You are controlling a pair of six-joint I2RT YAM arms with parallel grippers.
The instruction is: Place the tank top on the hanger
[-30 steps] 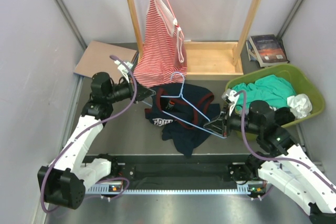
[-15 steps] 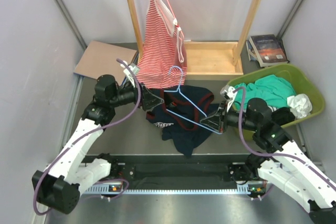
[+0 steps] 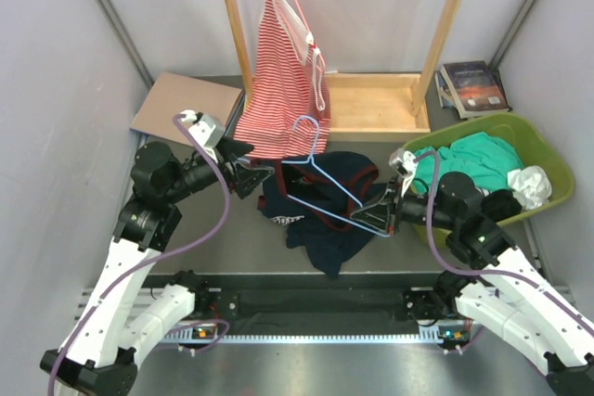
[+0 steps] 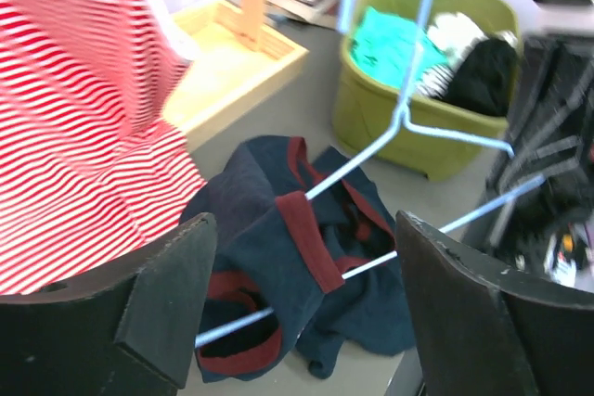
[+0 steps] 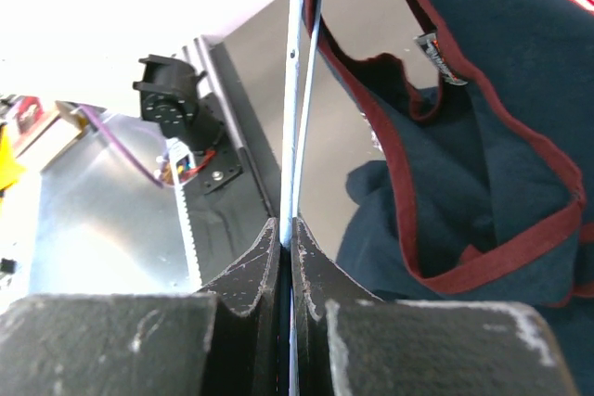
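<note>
The dark navy tank top [image 3: 320, 215] lies crumpled mid-table. One red-trimmed strap [image 4: 311, 238] is looped over the left arm of the light-blue hanger [image 3: 322, 141], which is held tilted above it. My right gripper [image 3: 379, 217] is shut on the hanger's right corner; in the right wrist view the hanger wire [image 5: 295, 90] runs out from between the closed jaws of my right gripper [image 5: 286, 229], with the tank top [image 5: 483, 183] beside it. My left gripper [image 3: 261, 179] is open just left of the strap. Nothing sits between its fingers [image 4: 167, 294].
A red-and-white striped top [image 3: 283, 81] hangs from a wooden rack [image 3: 371, 104] right behind the hanger's hook. To the right stands a green bin [image 3: 548, 150] holding a green garment [image 3: 469, 155]. Books [image 3: 473, 85] lie at back right and a cardboard sheet [image 3: 186, 104] at back left.
My left gripper has opened, let go of the tank top's strap and drawn back to the left. The strap stays over the hanger. The right gripper shifted the hanger slightly left.
</note>
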